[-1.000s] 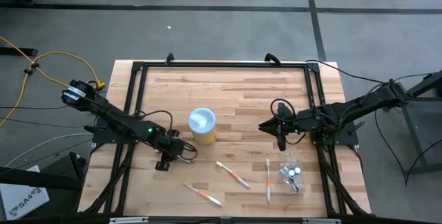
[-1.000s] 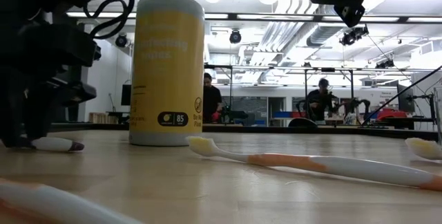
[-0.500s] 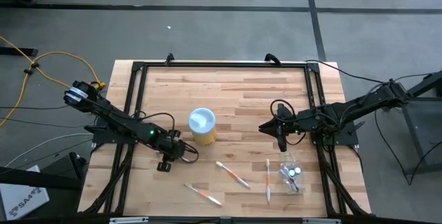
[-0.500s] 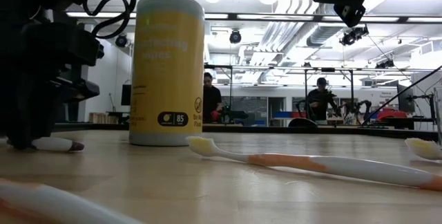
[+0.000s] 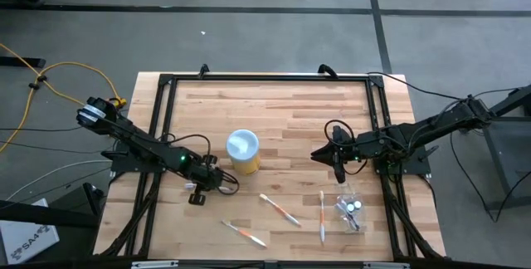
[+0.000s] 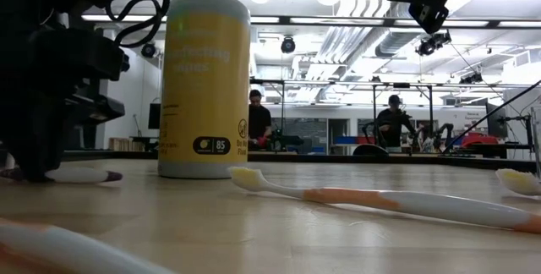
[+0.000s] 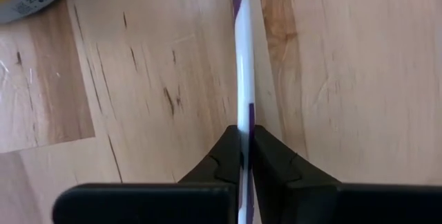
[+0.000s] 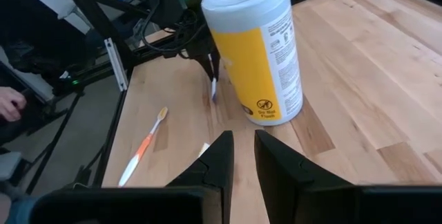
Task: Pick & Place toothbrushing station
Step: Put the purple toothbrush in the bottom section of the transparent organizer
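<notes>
A thin white toothbrush with purple marks (image 7: 243,58) lies on the wooden table, left of a yellow wipes canister (image 5: 243,153). My left gripper (image 5: 196,193) stands over it, shut on it. My right gripper (image 5: 336,169) hangs above the table's right half, its fingers a narrow gap apart with nothing between them. In front of it lies a small clear holder cup (image 5: 349,207), with teal-capped bottles showing in or at it. Three white-and-orange toothbrushes (image 5: 280,209) (image 5: 322,217) (image 5: 246,234) lie flat near the front edge. My left gripper pinches the white toothbrush's handle (image 7: 244,117) between its two fingers, at a purple mark on it. The fingers come from above, pointing down, and lie across the handle. The toothbrush (image 6: 80,174) lies level on the table.
The yellow canister (image 6: 207,84) stands upright close to the right of my left gripper. A black frame (image 5: 265,78) runs round the table's edges. Bare wood lies across the far half of the table. People stand far off in the room behind.
My left gripper has shut on the white toothbrush, its fingers coming together on the handle. The toothbrush has slid a little along the table, still lying flat. My right gripper has kept still.
</notes>
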Available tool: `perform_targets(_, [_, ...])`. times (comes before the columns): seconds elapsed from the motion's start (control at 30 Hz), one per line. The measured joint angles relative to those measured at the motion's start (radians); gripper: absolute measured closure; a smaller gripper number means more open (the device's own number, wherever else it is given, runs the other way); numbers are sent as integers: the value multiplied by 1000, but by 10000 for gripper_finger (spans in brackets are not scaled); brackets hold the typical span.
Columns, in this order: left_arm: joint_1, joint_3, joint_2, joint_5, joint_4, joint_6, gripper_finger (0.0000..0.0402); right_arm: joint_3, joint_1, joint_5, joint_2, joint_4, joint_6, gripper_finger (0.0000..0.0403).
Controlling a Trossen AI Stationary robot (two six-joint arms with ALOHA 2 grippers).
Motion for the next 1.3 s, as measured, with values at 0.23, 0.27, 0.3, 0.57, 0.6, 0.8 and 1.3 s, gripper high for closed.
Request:
perform_targets(0.23, [-20, 10, -8, -5, -13, 66, 394, 0, 0, 1, 0, 0, 0, 350])
perform_targets(0.27, [-23, 17, -10, -4, -21, 76, 394, 0, 0, 1, 0, 0, 0, 350])
perform_targets(0.3, [-24, 26, -10, -3, -29, 85, 394, 0, 0, 1, 0, 0, 0, 350])
perform_targets(0.57, [-26, 77, -10, 23, -77, 99, 396, 0, 0, 1, 0, 0, -3, 350])
perform_targets(0.6, [-26, 77, -10, 23, -79, 98, 396, 0, 0, 1, 0, 0, -3, 350])
perform_targets(0.8, [-26, 78, -11, 24, -81, 64, 367, 0, 0, 1, 0, -2, -2, 350])
perform_targets(1.3, [-27, 81, -13, 34, -128, 61, 312, 0, 0, 1, 0, -3, 0, 350])
